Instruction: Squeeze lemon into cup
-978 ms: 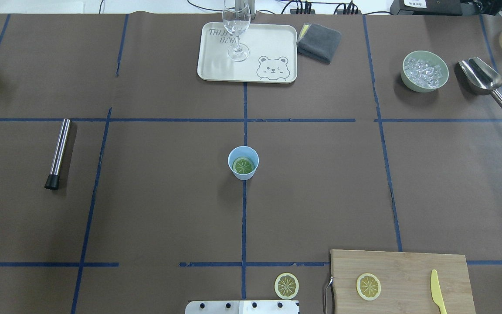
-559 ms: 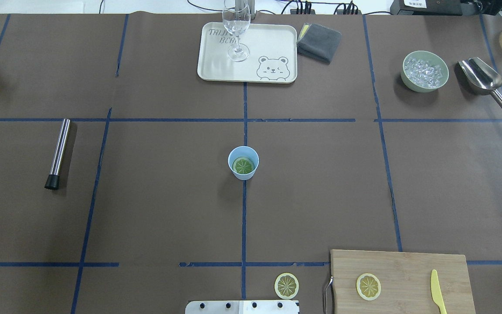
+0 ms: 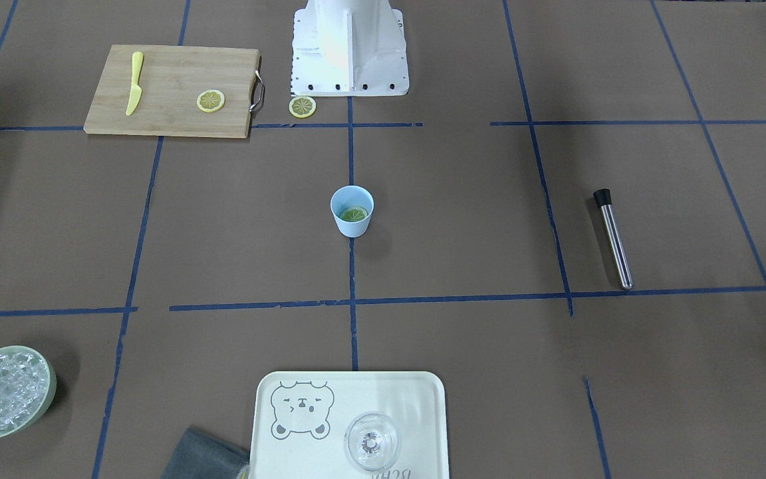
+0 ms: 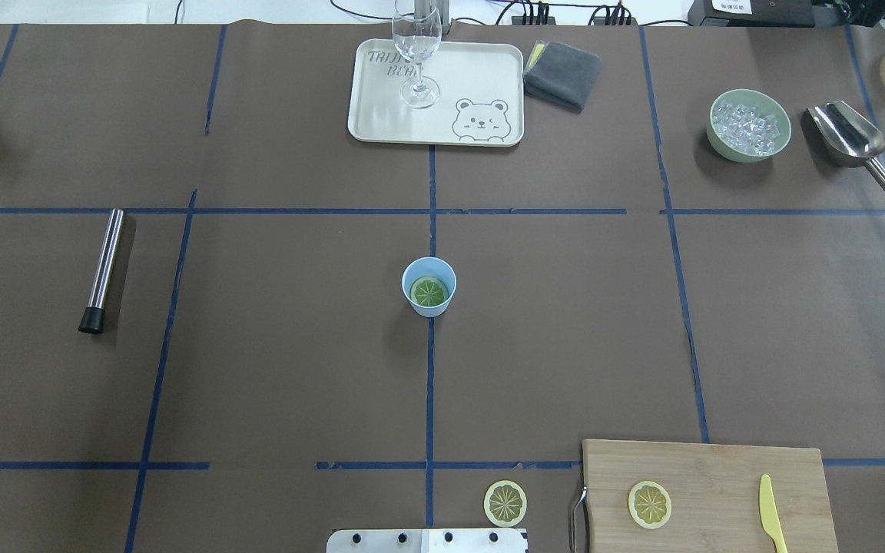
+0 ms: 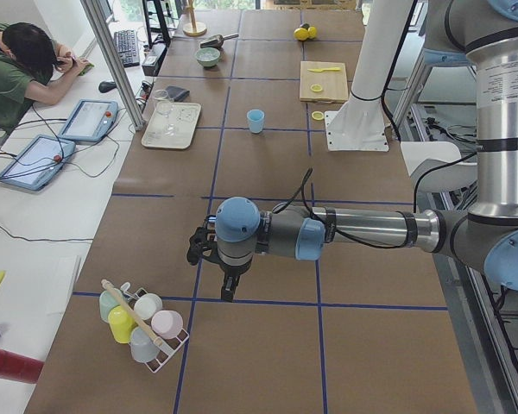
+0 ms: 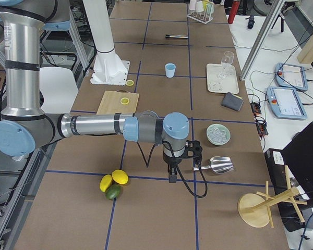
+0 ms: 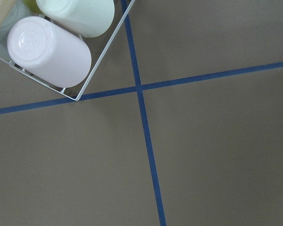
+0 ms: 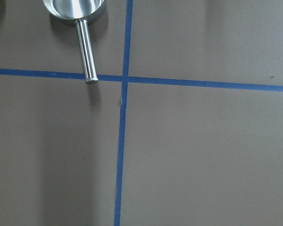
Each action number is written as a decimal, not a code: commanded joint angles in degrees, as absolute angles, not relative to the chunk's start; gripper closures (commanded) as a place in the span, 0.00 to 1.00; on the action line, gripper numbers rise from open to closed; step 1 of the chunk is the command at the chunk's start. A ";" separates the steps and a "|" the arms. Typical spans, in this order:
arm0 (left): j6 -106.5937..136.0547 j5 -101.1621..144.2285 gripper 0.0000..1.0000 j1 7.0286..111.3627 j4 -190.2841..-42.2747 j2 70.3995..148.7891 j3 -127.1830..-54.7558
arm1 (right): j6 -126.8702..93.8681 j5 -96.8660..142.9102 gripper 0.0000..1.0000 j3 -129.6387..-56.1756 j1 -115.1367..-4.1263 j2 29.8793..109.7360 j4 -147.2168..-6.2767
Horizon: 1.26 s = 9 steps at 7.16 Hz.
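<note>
Fingers: can't tell on either side. The left gripper point(image 5: 228, 291) and right gripper point(image 6: 171, 176) appear only in the two side views, both pointing down over bare table. Neither wrist cam catches a fingertip.

Room: the cup point(image 4: 429, 286) stands upright at table centre on a tape line, with bare paper all round it. The arms sit at opposite table ends, well apart from it. The left gripper hangs near the cup rack point(image 5: 142, 323); the right one is just beside the scoop point(image 6: 215, 165) handle.

Counts:
- 3 slices:
  - lemon slice point(image 4: 429, 292) flat in the bottom of the cup
  - second slice point(image 4: 505, 503) on bare paper between the robot base point(image 4: 427, 540) and the cutting board point(image 4: 719, 468)
  - third slice point(image 4: 649, 504) on the board
- 1 each of:
  - yellow knife point(image 4: 772, 513), near the board's right edge
  - glass point(image 4: 416, 54), on the tray point(image 4: 381, 115)
  - grey cloth point(image 4: 563, 73)
  - bowl of ice point(image 4: 719, 142)
  - steel muddler point(image 4: 104, 269)

View differences:
- Only the side views show the arms, the whole fruit point(image 6: 113, 183) (two yellow, one green) and a person point(image 5: 4, 86) at the desk.
- Left wrist cam: rack corner over a tape cross, two pale cups in it.
- Right wrist cam: scoop handle tip on the tape line.
- Front view: the slice sits low, well below the cup rim.
</note>
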<state>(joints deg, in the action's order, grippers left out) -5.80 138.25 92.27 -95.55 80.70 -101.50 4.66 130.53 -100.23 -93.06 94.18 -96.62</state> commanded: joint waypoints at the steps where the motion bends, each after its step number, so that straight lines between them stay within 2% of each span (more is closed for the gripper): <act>1: -5.80 138.25 0.00 92.37 -95.62 79.72 -101.86 | 4.04 130.52 0.00 -100.37 -92.90 94.22 -96.59; 9: -5.80 138.34 0.00 92.64 -95.54 79.28 -102.13 | 4.48 130.69 0.00 -99.76 -92.64 95.62 -96.68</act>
<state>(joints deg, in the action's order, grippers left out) -5.78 138.33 92.62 -95.54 79.34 -102.10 4.46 130.69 -99.83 -92.69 95.32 -96.68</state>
